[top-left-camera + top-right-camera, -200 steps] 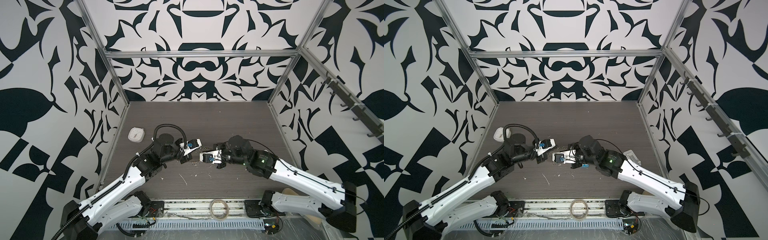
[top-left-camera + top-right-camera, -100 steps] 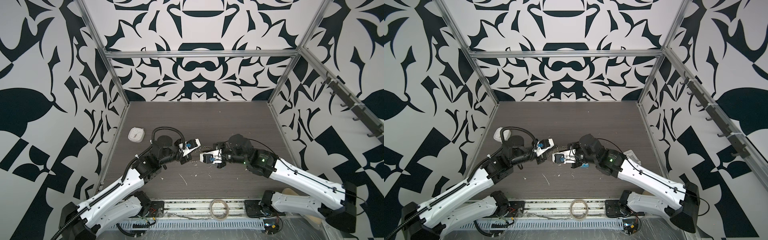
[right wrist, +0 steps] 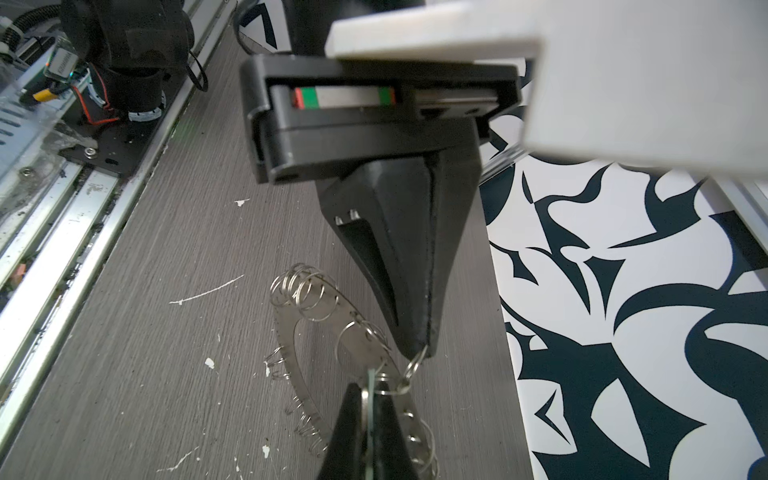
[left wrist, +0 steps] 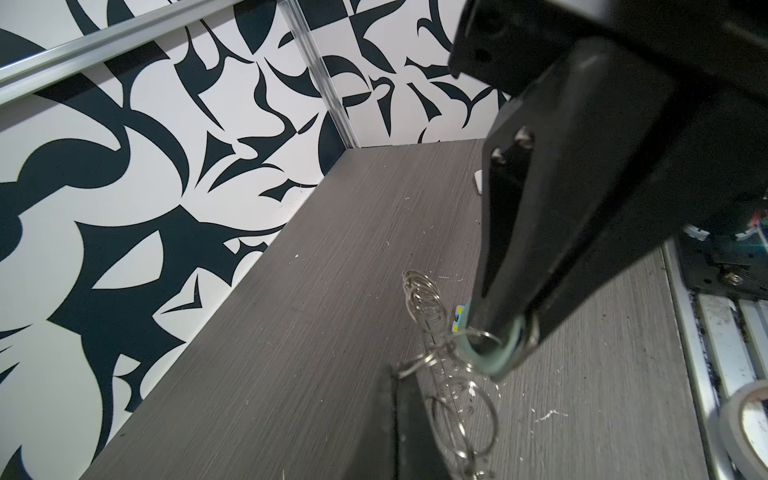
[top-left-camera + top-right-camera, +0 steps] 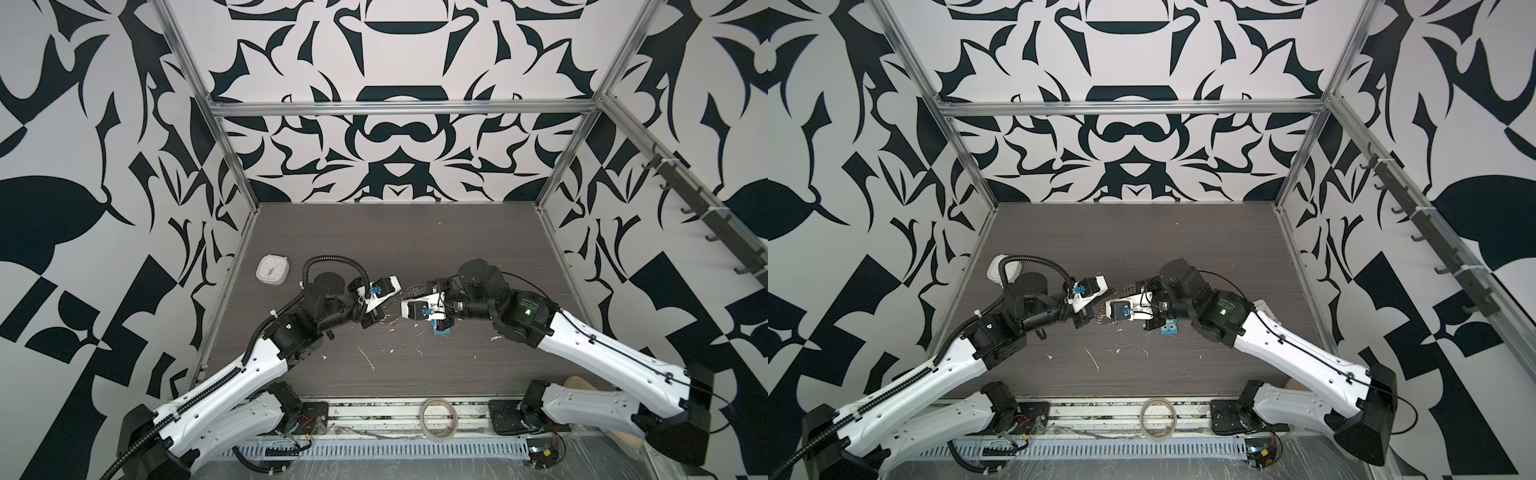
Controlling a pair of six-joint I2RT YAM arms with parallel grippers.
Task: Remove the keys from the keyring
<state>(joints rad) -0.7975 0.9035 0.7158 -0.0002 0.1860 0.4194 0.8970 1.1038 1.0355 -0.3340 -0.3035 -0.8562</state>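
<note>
Pale whitish-green plastic with a rounded end, the keys [image 4: 492, 359] sat clamped in the right gripper low and right of centre in the left wrist view, the grey keyring [image 4: 434, 332] edge-on beside, fringed with wire loops [image 4: 419, 291]. The right wrist view alone showed the ring's flat face and wide hole, tilted, lower centre, with the left gripper pinched together on one such loop. Both top views hid the tag; the grippers met just below mid-frame beside a blue block [image 5: 441, 332]

keyring [image 3: 286, 332] – silver-grey | keys [image 4: 494, 369] – pale green | block [image 5: 1169, 329] blue | table [image 5: 374, 241] dark grey woodgrain | walls [image 5: 83, 124] black-and-white swirls
</note>
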